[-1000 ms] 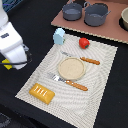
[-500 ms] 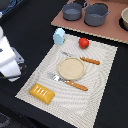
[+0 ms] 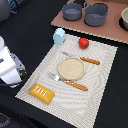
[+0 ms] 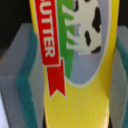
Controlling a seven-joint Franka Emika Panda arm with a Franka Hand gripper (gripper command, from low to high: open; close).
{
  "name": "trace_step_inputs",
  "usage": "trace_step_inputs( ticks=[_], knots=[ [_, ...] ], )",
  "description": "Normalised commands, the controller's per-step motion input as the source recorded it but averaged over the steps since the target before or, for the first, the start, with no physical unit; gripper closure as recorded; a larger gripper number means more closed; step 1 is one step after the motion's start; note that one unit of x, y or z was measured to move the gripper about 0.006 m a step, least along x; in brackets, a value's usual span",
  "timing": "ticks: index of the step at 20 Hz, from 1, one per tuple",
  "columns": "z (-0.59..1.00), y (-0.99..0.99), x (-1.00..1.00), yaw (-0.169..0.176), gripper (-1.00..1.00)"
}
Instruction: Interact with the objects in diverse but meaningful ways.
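- The butter box [image 4: 75,65] fills the wrist view, yellow, with a red "BUTTER" ribbon and a cow; grey pads [image 4: 22,85] edged in teal press on both its long sides, so the hand [image 4: 75,100] is clenched on it.
- Judged from that, the box sits lengthways between the fingers, a grip that ought to keep it from twisting.
- In the exterior view the arm's white body [image 3: 9,65] and the hand's grey fingers show, at 9 o'clock of the mat [image 3: 107,65]; only a small yellow tip of the box peeks out.
- The mat is dressed like a place setting: plate [image 3: 71,68] in the middle, knife [image 3: 84,60] on its 1 o'clock side, fork [image 3: 67,82] on its 6 o'clock side, both orange-handled.
- The tomato [image 3: 84,43] sits near the mat's 12 o'clock edge, apart from the cutlery.
- The carton [image 3: 59,35] stands upright at the mat's 11 o'clock corner, apart from the tomato.
- The bread [image 3: 42,93] lies flat at the mat's 7 o'clock corner, nearest the arm, so likely the easiest next reach.
- The plate is bare, a sensible target for the butter.
- The counter [image 3: 35,20] is black and matte; the striped mat should offer grip.
- A brown board [image 3: 107,34] at 12 o'clock carries two grey pots [image 3: 96,13], with a third vessel cut off at 1 o'clock.
- A grey shape sits at 10 o'clock; what it is cannot be told.
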Motion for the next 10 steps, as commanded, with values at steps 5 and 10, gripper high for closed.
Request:
trace_step_inputs(
  ticks=[5,10],
  knots=[
    [-0.02,-0.04,0.00,-0.015,-1.00],
    [0.85,0.03,0.00,0.000,-1.00]
  ],
)
